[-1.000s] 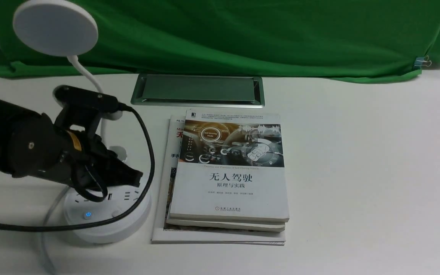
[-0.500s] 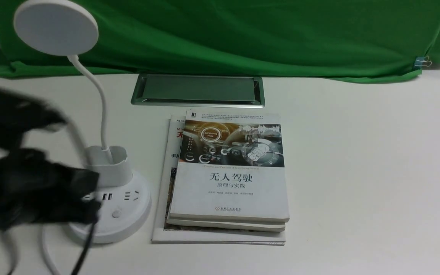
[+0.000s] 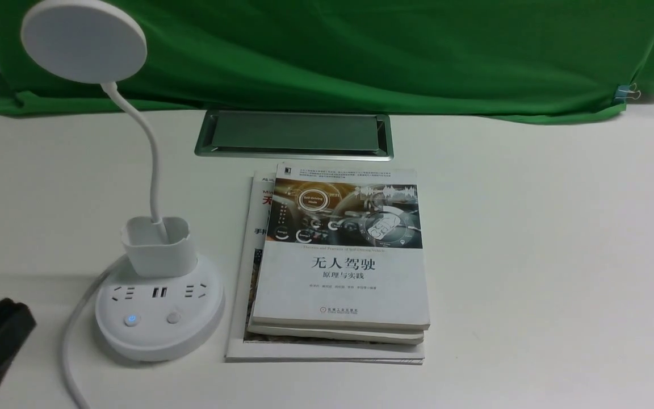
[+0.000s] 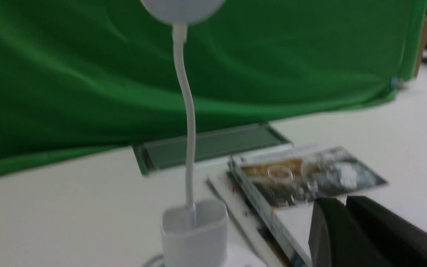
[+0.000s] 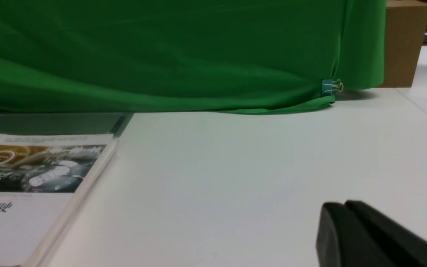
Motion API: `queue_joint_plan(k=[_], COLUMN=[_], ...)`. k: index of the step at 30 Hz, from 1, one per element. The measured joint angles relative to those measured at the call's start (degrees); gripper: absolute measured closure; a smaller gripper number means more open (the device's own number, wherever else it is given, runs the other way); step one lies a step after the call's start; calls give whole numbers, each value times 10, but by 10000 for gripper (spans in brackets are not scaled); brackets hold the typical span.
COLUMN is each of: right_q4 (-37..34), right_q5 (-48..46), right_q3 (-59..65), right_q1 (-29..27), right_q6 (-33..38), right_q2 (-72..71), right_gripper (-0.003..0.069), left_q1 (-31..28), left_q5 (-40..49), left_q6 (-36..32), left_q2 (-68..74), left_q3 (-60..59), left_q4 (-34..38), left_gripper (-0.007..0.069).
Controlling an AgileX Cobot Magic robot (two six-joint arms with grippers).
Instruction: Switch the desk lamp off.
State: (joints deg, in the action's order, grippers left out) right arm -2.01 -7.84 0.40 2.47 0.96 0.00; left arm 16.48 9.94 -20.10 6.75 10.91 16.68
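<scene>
The white desk lamp point(image 3: 159, 309) stands at the front left of the table, with its round disc head point(image 3: 84, 41) up at the back left, a thin bent neck, a cup holder point(image 3: 158, 246) and a round base with sockets and two buttons. The left button point(image 3: 130, 320) glows blue. The lamp's neck and cup also show in the left wrist view point(image 4: 193, 230). My left gripper point(image 3: 12, 312) is shut and empty at the front left corner, well clear of the base to its left. My right gripper point(image 5: 343, 205) is shut and empty over bare table; it is out of the front view.
A stack of books point(image 3: 341, 255) lies just right of the lamp base. A metal cable hatch point(image 3: 294, 133) is set in the table behind them. A green cloth point(image 3: 361, 51) hangs along the back. The lamp's white cord point(image 3: 71, 346) runs off the front edge.
My left arm has pulled back from over the lamp base, leftward and toward the front corner. The base and its buttons are now uncovered. The blue button light still glows.
</scene>
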Motion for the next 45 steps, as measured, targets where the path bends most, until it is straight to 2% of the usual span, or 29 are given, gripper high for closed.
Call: queue_joint_plan(k=[20,23,25,34,36,37,39,45], right_q4=[0,0,0,0,0,0,0,0], right_q5=[0,0,0,0,1,0,0,0], right_q3=[0,0,0,0,0,0,0,0], right_q1=[0,0,0,0,0,0,0,0], right_q6=[0,0,0,0,0,0,0,0], right_q2=[0,0,0,0,0,0,0,0], right_gripper=[622,622,622,622,622,622,622,622], left_q1=[0,-1,-12,-106,-126,-137,-140,-142], left_q5=[-27,-26,-26,-29,-21,12,35,32], left_q6=[0,0,-1,-1,-1,-1,-1,-1], left_q2=[0,0,-3,-65,-67,-68,-68,-69], left_q3=[-5,-16,-24,-94,-109,-111,-113,-113], left_q4=[-1,-34,-84,-120,-138,-160,-170,-162], left_gripper=[606,606,606,606,606,606,606,606])
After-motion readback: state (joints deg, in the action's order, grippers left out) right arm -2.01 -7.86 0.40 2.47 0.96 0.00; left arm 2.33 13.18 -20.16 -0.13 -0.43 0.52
